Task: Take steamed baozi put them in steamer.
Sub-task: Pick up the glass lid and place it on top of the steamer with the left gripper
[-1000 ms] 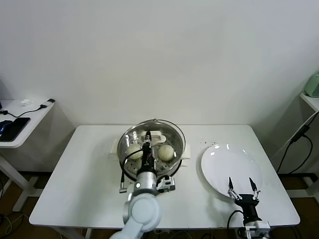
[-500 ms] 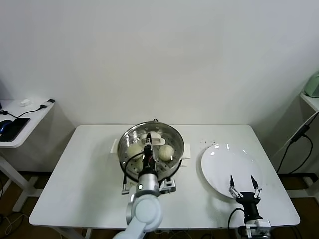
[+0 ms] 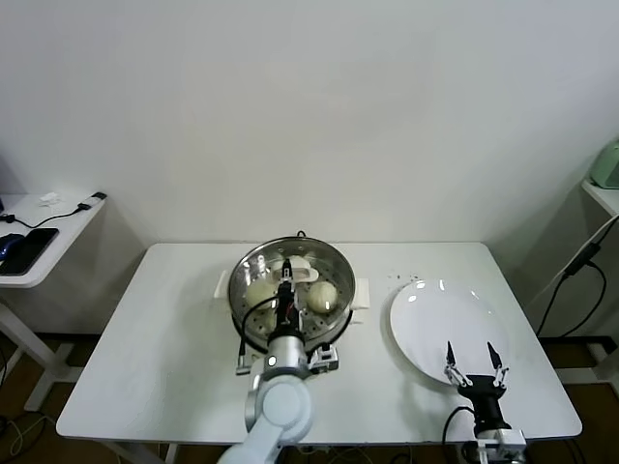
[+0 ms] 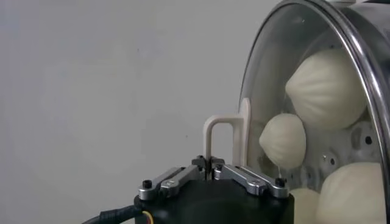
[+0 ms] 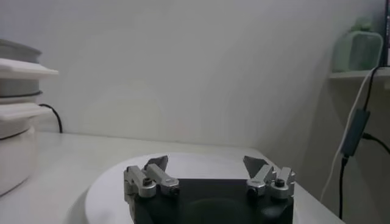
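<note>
The steel steamer (image 3: 345,275) stands at the table's middle and holds the pale baozi (image 3: 323,295) (image 3: 259,291). A glass lid (image 4: 268,73) with a white handle (image 4: 214,137) sits over the steamer. My left gripper (image 3: 286,282) (image 4: 211,163) is shut on that handle, above the steamer's middle. In the left wrist view several baozi (image 4: 329,88) show through the glass. My right gripper (image 3: 472,362) (image 5: 207,165) is open and empty at the near edge of the bare white plate (image 3: 435,319). The steamer's white side (image 5: 13,140) shows in the right wrist view.
A side table (image 3: 58,227) with a phone (image 3: 24,249) and cable stands at the left. A green appliance (image 3: 607,164) sits on a shelf at the right, with a cable hanging below. Dark crumbs (image 3: 397,277) lie by the plate.
The lid in my left gripper has come down from a raised tilt and now lies lower over the steamer. My right gripper has barely moved.
</note>
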{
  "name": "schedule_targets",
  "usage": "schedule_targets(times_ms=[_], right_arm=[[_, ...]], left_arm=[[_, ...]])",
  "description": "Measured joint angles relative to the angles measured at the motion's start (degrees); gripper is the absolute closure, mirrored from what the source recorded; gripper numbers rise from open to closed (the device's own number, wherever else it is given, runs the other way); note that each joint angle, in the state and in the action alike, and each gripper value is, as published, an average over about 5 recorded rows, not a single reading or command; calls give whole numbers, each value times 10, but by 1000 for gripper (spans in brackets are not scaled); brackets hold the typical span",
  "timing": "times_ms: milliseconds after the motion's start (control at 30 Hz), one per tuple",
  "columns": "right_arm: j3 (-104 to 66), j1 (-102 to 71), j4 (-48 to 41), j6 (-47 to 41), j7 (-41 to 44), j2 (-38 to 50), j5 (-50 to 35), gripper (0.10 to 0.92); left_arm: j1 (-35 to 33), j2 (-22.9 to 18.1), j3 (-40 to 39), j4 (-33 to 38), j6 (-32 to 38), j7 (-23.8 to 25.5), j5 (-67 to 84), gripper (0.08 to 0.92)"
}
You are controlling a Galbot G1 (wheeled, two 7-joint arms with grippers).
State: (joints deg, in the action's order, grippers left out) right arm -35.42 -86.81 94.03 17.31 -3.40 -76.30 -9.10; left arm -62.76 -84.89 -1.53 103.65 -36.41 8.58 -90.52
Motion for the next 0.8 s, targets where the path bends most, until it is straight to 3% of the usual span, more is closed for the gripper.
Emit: schedule_targets(times_ms=[200, 800], right_arm=[[1, 1, 1, 2, 1, -3, 4, 203], [14, 11, 7, -20, 5, -6, 4, 202]], left_arm=[[-5, 6, -3, 6, 1, 1, 4, 832], [-61, 43, -1, 142, 15, 0, 110, 321]])
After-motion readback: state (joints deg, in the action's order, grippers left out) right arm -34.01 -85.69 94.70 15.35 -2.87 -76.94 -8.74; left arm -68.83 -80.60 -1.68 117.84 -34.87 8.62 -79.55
